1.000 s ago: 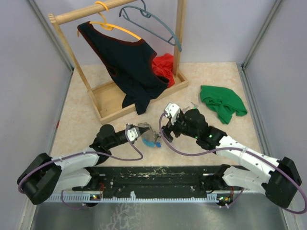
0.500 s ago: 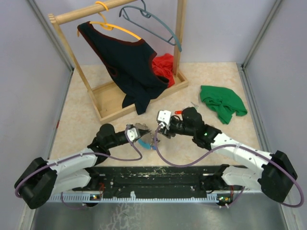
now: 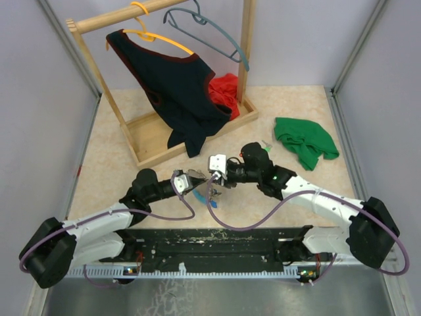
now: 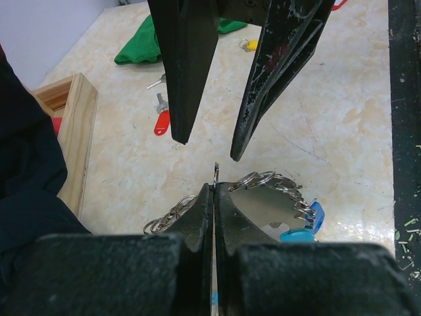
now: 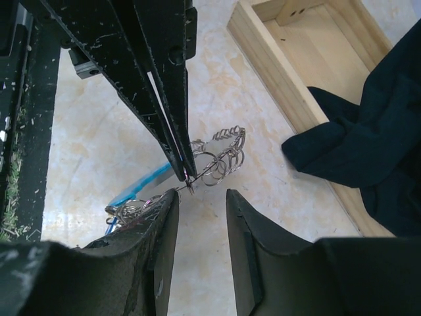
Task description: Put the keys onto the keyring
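Observation:
My left gripper (image 4: 215, 192) is shut on a thin wire of the keyring (image 4: 266, 179), whose silver coils fan out on both sides of the jaws. Blue key caps (image 4: 304, 222) hang at the keyring's right. My right gripper (image 4: 208, 148) points left just beyond the pinched wire, open, with nothing between its fingers. In the right wrist view the right gripper (image 5: 200, 197) stands under the left fingertips (image 5: 185, 170), and the wire end nearly touches its left finger. The keyring (image 5: 220, 158) and its blue band (image 5: 141, 187) lie behind. A red key (image 4: 162, 122) and a yellow key (image 4: 250, 45) lie loose on the table.
A wooden clothes rack (image 3: 158, 135) with a black garment (image 3: 177, 85) and two hangers stands at the back left, a red cloth (image 3: 223, 92) in its base. A green cloth (image 3: 304, 141) lies at the back right. Both arms meet at the keyring (image 3: 202, 194).
My right gripper has moved left to meet the left gripper at the keyring, and its jaws have narrowed. The left gripper has stayed shut on the keyring.

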Motion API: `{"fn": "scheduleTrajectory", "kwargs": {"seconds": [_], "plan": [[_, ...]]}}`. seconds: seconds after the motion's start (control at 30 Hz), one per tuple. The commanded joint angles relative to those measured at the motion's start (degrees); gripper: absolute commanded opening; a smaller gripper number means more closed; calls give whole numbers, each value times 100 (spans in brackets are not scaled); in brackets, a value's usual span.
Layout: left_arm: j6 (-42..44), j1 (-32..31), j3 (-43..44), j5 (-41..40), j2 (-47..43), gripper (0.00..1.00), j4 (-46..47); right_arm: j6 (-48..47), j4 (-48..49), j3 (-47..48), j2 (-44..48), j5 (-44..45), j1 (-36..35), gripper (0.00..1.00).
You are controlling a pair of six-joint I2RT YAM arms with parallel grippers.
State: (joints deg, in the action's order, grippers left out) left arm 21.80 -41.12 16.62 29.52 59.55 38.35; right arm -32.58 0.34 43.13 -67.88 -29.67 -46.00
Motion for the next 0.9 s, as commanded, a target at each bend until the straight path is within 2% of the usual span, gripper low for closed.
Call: {"fn": "scheduleTrajectory", "kwargs": {"seconds": [0.0, 0.2, 0.67, 0.87], "plan": [[-70, -22, 201, 103, -96, 0, 120, -158, 87, 397, -164, -375, -58, 34], [-91, -21, 210, 174, -101, 0, 129, -218, 25, 481, -311, -444, -76, 31], [-114, -27, 168, 305, -145, 0, 224, -242, 21, 493, -401, -512, -91, 15], [-146, -26, 140, 324, -198, 0, 268, -278, -140, 566, -455, -487, -85, 15]]}}
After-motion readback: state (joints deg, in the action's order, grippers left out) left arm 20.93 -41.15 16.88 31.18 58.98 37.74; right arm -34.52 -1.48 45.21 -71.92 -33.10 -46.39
